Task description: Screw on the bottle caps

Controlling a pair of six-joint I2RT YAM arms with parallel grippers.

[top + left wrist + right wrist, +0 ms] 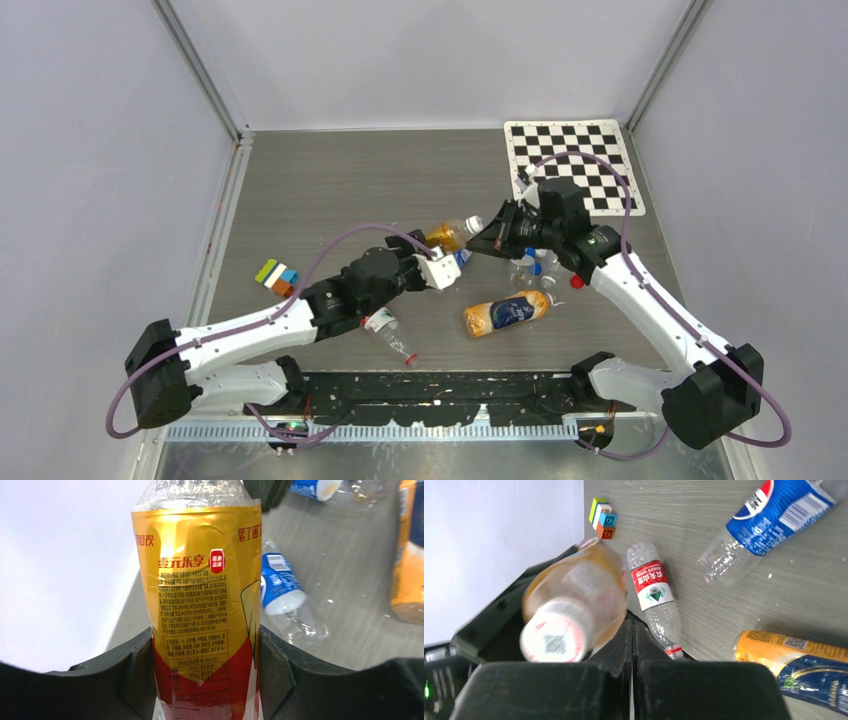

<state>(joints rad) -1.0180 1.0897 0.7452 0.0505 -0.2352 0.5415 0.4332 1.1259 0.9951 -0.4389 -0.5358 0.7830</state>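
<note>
A clear bottle with a yellow and red label [200, 595] is gripped by its body between the fingers of my left gripper [200, 680] and held off the table [447, 236]. A white cap [555, 639] with red print sits on the bottle's mouth. My right gripper [631, 630] is shut with nothing between its fingers, which lie just to the right of that cap [476, 224]. A loose red cap [576, 283] and a blue cap [537, 268] lie on the table under the right arm.
An orange and blue bottle [508, 313] lies at the front centre. Nearby lie a red-labelled clear bottle [654, 587] and a blue-labelled bottle [769, 515]. Coloured blocks [277, 276] sit at the left and a checkerboard [573, 165] at the back right.
</note>
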